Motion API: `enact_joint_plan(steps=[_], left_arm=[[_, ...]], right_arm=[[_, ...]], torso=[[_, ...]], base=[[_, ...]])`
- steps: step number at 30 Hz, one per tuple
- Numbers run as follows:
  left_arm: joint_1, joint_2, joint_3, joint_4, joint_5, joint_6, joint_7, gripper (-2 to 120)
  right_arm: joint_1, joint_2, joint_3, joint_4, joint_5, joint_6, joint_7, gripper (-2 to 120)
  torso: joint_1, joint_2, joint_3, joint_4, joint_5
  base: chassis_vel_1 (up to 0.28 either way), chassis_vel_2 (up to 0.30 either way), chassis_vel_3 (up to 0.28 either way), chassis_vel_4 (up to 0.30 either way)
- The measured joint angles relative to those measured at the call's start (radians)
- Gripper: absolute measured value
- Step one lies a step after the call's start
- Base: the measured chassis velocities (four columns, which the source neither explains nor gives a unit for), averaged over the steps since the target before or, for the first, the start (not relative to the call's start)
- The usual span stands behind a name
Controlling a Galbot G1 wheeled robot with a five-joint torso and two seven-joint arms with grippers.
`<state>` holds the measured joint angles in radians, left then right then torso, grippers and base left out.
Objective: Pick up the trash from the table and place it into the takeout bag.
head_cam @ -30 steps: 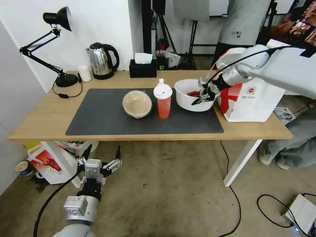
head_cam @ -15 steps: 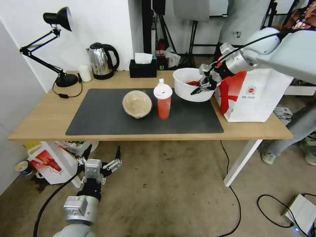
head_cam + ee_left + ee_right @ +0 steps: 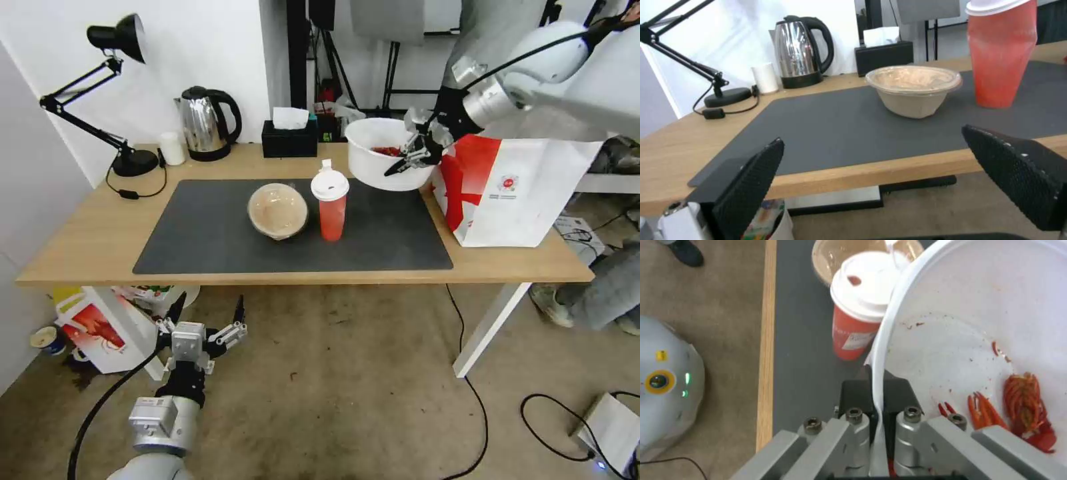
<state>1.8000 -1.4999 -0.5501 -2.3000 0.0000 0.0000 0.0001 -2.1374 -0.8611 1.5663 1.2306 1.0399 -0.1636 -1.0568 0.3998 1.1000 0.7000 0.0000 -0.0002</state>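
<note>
- The right gripper (image 3: 411,155) had its fingers (image 3: 896,395) clamped on the rim of the white bowl (image 3: 380,162) — lifted off the table (image 3: 100,233), just beside the takeout bag (image 3: 527,193).
- The red cup (image 3: 331,203) and beige bowl (image 3: 277,211) stood on the mat, near the white bowl.
- The left gripper (image 3: 203,320) hung spread open below the table edge.

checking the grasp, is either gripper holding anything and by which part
The right gripper holds the white bowl by its rim, one finger inside the wall and one outside, lifted off the table. The left gripper is open and holds nothing.
</note>
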Motion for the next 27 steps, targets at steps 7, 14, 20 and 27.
enact_joint_plan(steps=[7, 14, 20, 27], left_arm=[[0.000, 0.000, 0.000, 0.000, 0.000, 0.000, 0.000, 100], [0.000, 0.000, 0.000, 0.000, 0.000, 0.000, 0.000, 100], [0.000, 0.000, 0.000, 0.000, 0.000, 0.000, 0.000, 100], [0.000, 0.000, 0.000, 0.000, 0.000, 0.000, 0.000, 100]], right_arm=[[0.041, -0.011, -0.005, 0.016, 0.020, 0.000, -0.004, 0], [0.069, -0.030, -0.001, 0.026, 0.046, 0.000, -0.004, 0], [0.093, -0.052, 0.003, 0.024, 0.066, 0.000, -0.006, 0], [0.126, -0.070, 0.004, -0.004, 0.082, 0.000, -0.017, 0]], torso=[[0.000, 0.000, 0.000, 0.0000, 0.0002], [0.000, 0.000, 0.000, 0.0000, 0.0000], [0.000, 0.000, 0.000, 0.0000, 0.0001], [0.000, 0.000, 0.000, 0.0001, 0.0001]], base=[[0.000, 0.000, 0.000, 0.000], [0.000, 0.000, 0.000, 0.000], [0.000, 0.000, 0.000, 0.000], [0.000, 0.000, 0.000, 0.000]])
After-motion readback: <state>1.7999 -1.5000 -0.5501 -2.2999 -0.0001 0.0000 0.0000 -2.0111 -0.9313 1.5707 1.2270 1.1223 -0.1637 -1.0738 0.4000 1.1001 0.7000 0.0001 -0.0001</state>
